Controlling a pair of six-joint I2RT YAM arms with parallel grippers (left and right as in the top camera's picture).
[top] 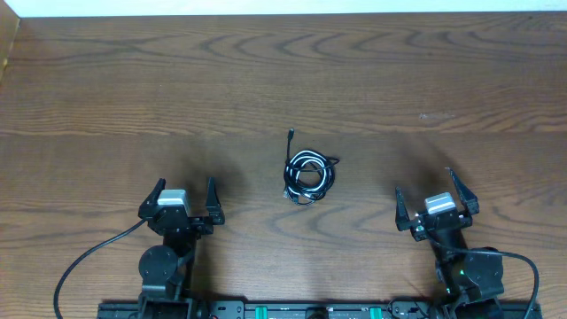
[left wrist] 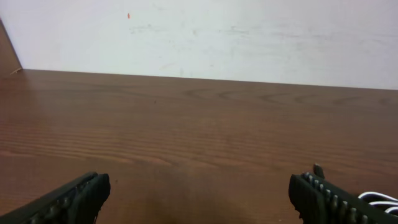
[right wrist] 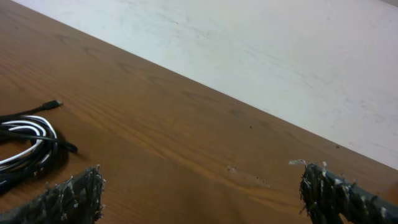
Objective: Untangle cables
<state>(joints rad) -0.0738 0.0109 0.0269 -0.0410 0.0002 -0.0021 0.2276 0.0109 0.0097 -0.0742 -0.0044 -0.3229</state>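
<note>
A small coiled bundle of black and white cables [top: 308, 175] lies in the middle of the wooden table, one black plug end [top: 291, 136] trailing toward the far side. My left gripper [top: 183, 192] stands open near the front, to the bundle's left and apart from it. Over on the right, my right gripper [top: 434, 192] is open as well, with nothing between its fingers. The right wrist view catches the cables [right wrist: 28, 143] at its left edge, beside the left fingertip [right wrist: 78, 196]. In the left wrist view only a sliver of the cables [left wrist: 378, 199] shows past the right fingertip [left wrist: 317, 193].
Thick black cords [top: 84, 261] run from both grippers' wrists down to the front edge. A pale wall [left wrist: 205, 37] rises behind the table's far edge. Bare wood [top: 283, 71] stretches behind and around the bundle.
</note>
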